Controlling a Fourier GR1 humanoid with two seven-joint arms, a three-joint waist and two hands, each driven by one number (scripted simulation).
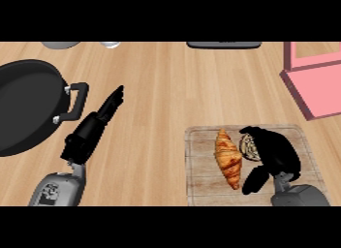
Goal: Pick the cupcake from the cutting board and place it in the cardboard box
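At about five o'clock in the head view, the right hand (273, 150) lies over the cutting board (202, 191), its fingers and thumb curled round the cupcake (249, 146); only a pale, striped sliver of the cupcake shows at the hand's left edge, so it is grasped where it sits on the board. Just beside it, at the hand's nine o'clock, a croissant (228, 157) lies lengthwise on the same board, close to the cupcake, though whether they touch cannot be told.

At about eight o'clock, the left hand (95, 123) is released, fingers straight and pointing toward one o'clock above the wooden tabletop (166, 77), holding nothing. Its fingertips are near the handle of a black frying pan (20, 104) at ten o'clock; nothing lies in the pan.

Farther off, at two o'clock, the pink cardboard box (323, 92) stands open, well apart from the board. Along the far edge, small grey and dark objects are cut off and cannot be identified.
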